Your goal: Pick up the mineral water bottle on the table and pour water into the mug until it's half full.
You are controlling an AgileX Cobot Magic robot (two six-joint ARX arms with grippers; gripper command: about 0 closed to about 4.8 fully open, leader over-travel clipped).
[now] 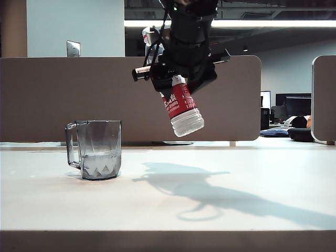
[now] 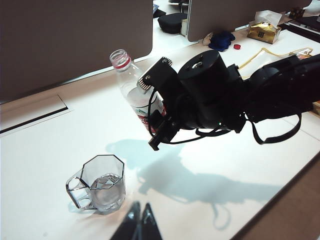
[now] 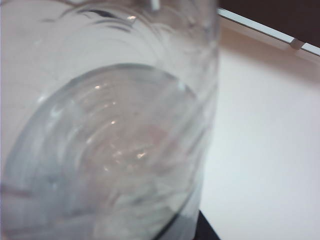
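Exterior view is showing the right gripper (image 1: 176, 79) hanging in the air above the table (image 1: 168, 194), clenched around the mineral water bottle (image 1: 181, 107), which is tilting with its ridged base pointing down and to the right and its neck up toward the left. Water is sitting in the lower part of the mug (image 1: 97, 149), which is standing upright on the table to the left of and below the bottle, handle facing left and well apart from the gripper. Left wrist view is looking down on the same mug (image 2: 100, 187) and on the uncapped bottle (image 2: 131, 82) with its red neck ring. The left gripper (image 2: 140, 222) is hovering high above the table, its fingertips lying nearly together with nothing between them. Right wrist view is filling up with the bottle's clear wall (image 3: 105, 140).
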